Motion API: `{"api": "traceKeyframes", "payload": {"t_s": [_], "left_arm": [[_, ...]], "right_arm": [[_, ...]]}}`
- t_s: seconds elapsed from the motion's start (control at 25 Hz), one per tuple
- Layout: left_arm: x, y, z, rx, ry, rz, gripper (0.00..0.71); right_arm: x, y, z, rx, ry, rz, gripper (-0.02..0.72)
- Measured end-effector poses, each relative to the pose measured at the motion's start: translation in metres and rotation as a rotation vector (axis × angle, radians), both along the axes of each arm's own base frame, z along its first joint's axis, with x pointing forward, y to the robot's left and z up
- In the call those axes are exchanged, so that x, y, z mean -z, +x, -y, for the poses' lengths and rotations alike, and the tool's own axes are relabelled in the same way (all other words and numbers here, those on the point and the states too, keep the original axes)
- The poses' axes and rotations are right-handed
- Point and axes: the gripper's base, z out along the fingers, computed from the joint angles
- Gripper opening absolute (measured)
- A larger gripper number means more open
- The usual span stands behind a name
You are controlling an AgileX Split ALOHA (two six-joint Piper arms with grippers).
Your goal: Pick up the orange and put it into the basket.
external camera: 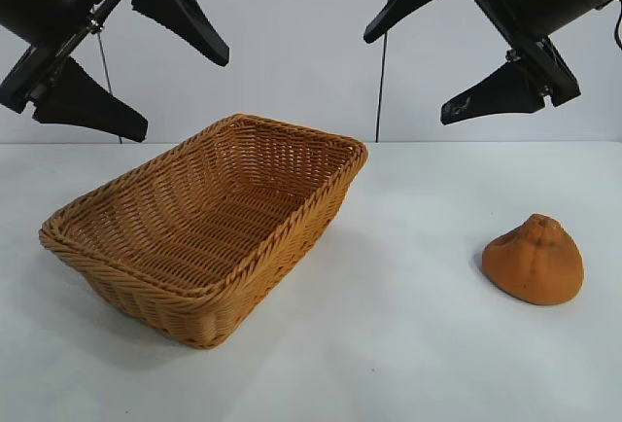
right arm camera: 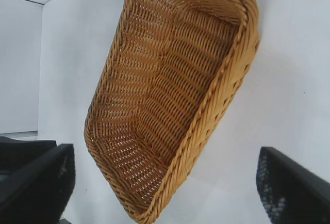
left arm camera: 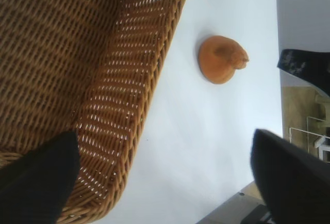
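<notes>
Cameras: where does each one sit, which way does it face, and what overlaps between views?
Exterior view: low at the table's edge, facing both arms; left gripper and right gripper hang open above the basket and the orange.
Left wrist view: on the left wrist, angled down at the basket wall and orange; its own fingers frame it.
Right wrist view: on the right wrist, angled down into the basket; its own fingers show; no orange.
Shared: the basket appears in all three; the orange only in the exterior and left wrist views.
</notes>
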Motion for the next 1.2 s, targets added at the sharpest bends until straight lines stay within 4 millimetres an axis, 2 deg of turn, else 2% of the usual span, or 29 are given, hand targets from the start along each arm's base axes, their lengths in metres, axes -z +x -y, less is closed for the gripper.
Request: {"api": "traceKeyframes", "payload": {"t_s": [1.2], "left_arm": [[-0.0003,0.0035,-0.0048,-0.030,0.003,0.016,0.639]], "right_arm": [[-0.0004,0.0024,0.0011,0.021,-0.006,0.019,0.652]]}}
